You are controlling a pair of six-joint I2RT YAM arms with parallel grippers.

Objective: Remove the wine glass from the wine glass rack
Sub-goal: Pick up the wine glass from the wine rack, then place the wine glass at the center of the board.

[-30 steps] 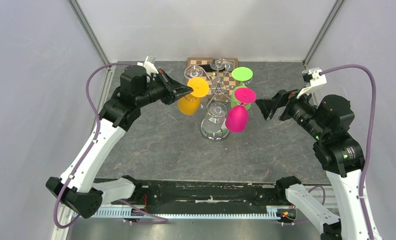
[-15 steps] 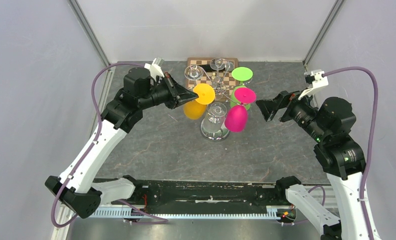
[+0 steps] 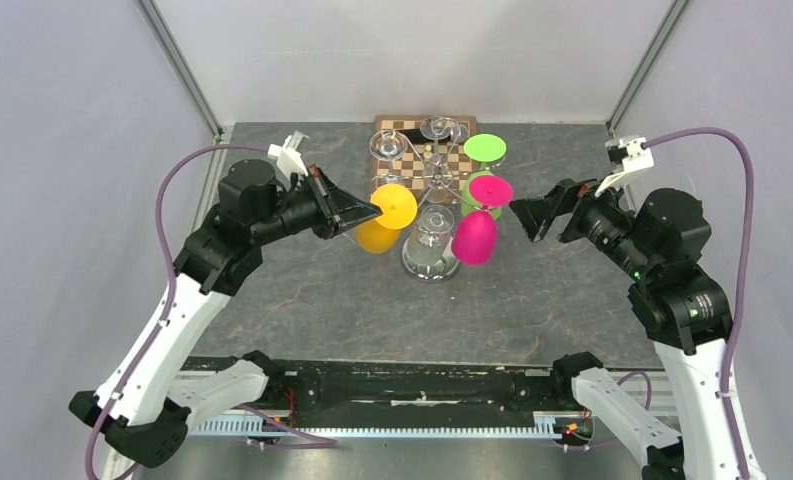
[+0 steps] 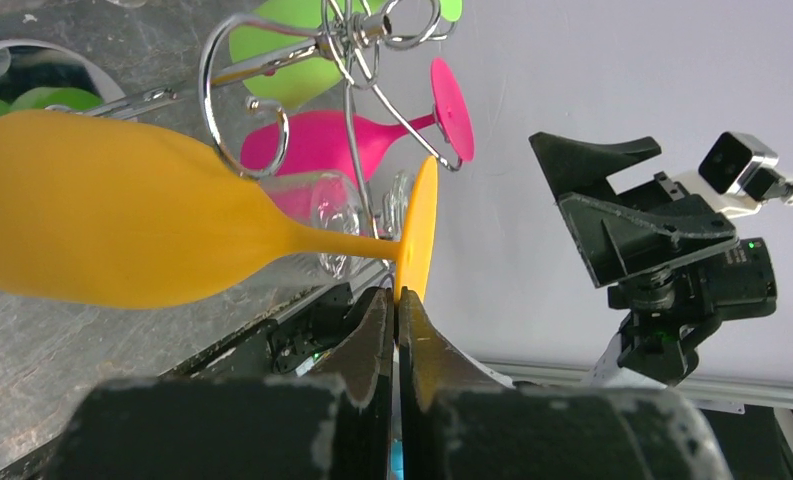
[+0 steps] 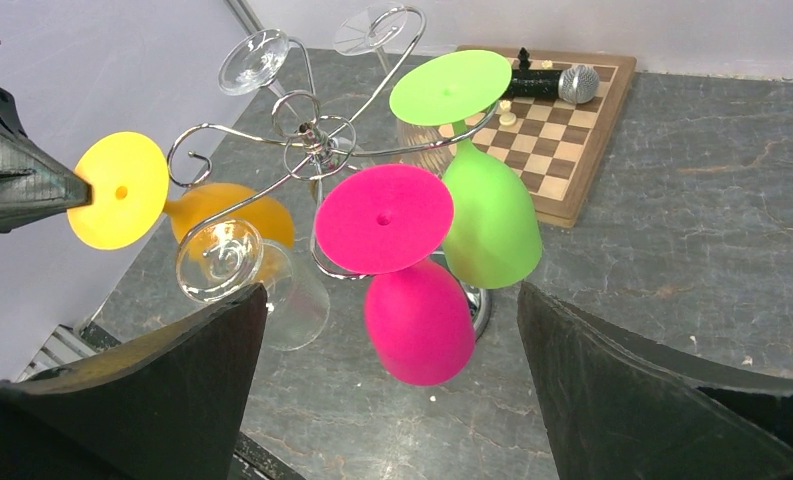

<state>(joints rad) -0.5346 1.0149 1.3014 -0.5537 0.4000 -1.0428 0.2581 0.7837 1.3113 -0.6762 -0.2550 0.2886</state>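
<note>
The left gripper [image 4: 396, 300] is pinching the foot rim of the yellow wine glass [image 4: 122, 225] between fingers that are nearly closed, holding it tilted with its bowl low. The glass is sitting at the left side of the wine glass rack [image 5: 317, 150], just beside a curled hook; whether its stem is clear cannot be told. The right gripper [image 3: 527, 218] is hovering wide open and empty, right of the rack, facing the pink glass [image 5: 417, 320]
</note>
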